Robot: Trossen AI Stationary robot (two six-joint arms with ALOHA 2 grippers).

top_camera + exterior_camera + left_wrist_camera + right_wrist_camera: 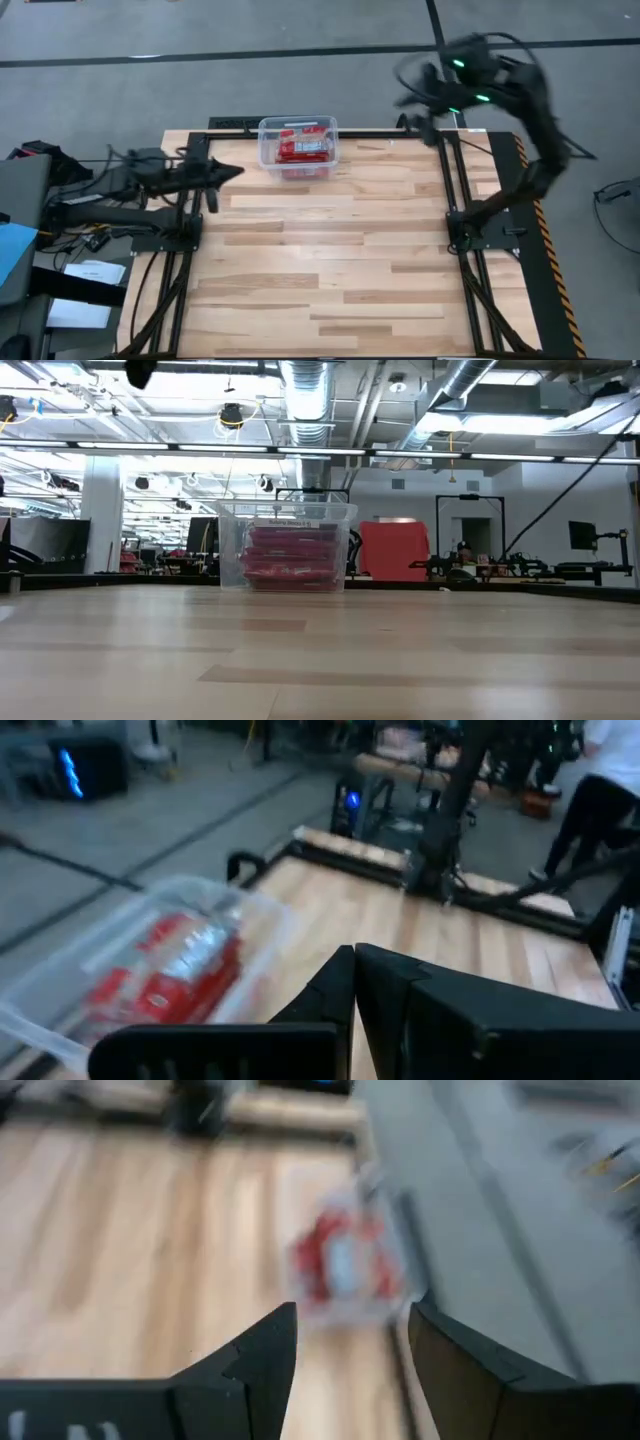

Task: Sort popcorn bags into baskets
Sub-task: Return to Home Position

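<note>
The clear plastic bin (298, 147) stands near the table's far edge, and several red popcorn bags (304, 146) lie stacked flat inside it. The low view shows the bin (290, 547) with the bags (291, 555) piled in it. My left gripper (232, 172) hovers over the table's left side, left of the bin, and is shut; its wrist view shows the shut fingertips (355, 952) with the bin (150, 970) ahead. My right gripper (418, 102) is raised by the far right corner. It is open (352, 1315) and empty, and the bin (345, 1270) shows blurred beyond it.
Bare wooden tabletop (340, 260) stretches from the bin to the near edge. Black frame rails (460, 220) run along both sides and the far edge. A person (600, 790) stands in the room beyond the table. Papers and cables (85, 280) lie off the left side.
</note>
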